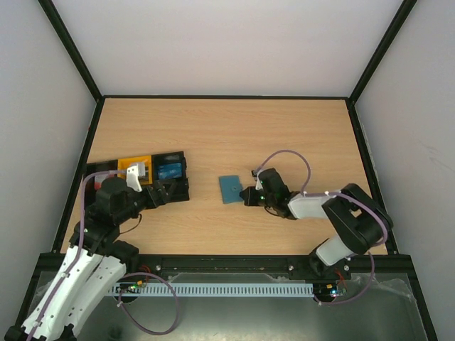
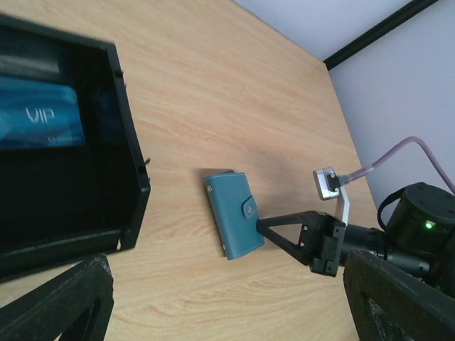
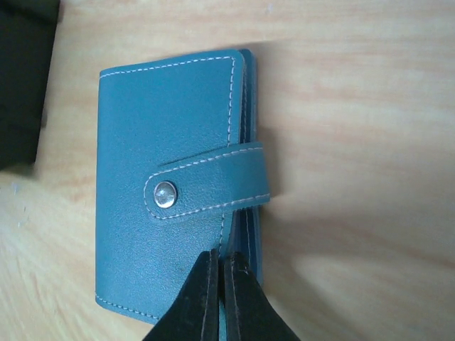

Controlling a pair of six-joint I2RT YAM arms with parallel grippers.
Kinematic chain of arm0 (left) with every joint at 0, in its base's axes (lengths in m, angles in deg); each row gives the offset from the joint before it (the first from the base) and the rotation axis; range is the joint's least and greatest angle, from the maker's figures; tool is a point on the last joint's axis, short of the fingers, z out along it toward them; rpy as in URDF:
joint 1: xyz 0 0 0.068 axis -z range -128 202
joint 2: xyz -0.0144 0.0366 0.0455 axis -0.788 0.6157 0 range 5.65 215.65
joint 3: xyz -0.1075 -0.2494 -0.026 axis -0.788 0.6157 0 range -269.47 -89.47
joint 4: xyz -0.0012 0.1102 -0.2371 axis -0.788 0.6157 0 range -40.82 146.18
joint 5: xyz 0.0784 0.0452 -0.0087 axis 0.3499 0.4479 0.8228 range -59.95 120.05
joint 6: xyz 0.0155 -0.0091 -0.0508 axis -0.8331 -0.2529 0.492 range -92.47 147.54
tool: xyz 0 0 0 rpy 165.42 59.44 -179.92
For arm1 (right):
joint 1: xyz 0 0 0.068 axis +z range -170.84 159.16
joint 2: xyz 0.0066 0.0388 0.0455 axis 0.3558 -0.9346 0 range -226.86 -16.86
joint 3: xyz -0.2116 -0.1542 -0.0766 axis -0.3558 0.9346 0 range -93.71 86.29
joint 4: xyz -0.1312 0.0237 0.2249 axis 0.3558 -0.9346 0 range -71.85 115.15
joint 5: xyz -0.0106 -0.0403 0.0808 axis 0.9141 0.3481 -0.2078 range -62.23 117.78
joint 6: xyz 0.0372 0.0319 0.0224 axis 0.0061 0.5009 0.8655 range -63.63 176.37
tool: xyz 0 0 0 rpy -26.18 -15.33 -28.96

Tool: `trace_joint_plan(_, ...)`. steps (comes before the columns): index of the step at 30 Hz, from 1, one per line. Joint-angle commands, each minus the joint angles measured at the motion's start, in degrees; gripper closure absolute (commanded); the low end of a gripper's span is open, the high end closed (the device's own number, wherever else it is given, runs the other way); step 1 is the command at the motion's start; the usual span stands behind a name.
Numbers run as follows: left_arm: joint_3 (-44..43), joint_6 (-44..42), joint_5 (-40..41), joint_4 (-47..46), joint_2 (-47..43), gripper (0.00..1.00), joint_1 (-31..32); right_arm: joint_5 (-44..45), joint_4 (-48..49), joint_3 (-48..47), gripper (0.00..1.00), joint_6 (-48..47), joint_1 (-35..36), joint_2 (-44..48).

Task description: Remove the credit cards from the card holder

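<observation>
Wooden table (image 1: 284, 135), white walls, nothing fancy. Holder (image 1: 229, 189) lies flat mid-table with its strap (image 3: 213, 186) snapped down. My right gripper (image 3: 219, 256) is pinched closed with nothing in it, tips over the holder's near edge (pinning it, I reckon). Left gripper (image 1: 161, 193) gapes empty by the black tray (image 1: 186, 186). I'd pin with the right, then slip a left finger under the strap's free end and pop the snap slowly, so nothing skids.
</observation>
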Motion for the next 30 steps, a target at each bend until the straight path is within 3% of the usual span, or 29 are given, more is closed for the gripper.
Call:
trace_joint_plan(1,3.3,5.24,-3.1,-3.44,-0.97,0.11,2.03,0.2,-9.38,5.67,0.98,0.17,3.93,4.1)
trace_joint_plan(10,8.0,11.12,4.73,-10.82,2.85,0.13,15.52,3.78,-18.73,8.49,0.98,5.12,10.81,15.72)
trace_joint_plan(16,7.71,12.71,12.18,-15.89,6.7,0.13,25.92,10.17,-31.77,5.41,0.79,6.23,11.24,24.14)
trace_joint_plan(19,5.35,12.03,13.23,-14.59,7.9,0.11,26.64,12.98,-34.48,3.45,0.69,7.01,11.37,28.82)
trace_joint_plan(25,1.76,9.81,18.7,-9.64,5.29,0.01,26.68,15.92,-35.16,-0.35,0.68,6.69,11.57,29.32)
trace_joint_plan(30,-0.48,7.59,19.71,-6.5,3.28,0.0,26.67,18.62,-35.1,-3.53,0.68,5.21,12.6,26.26)
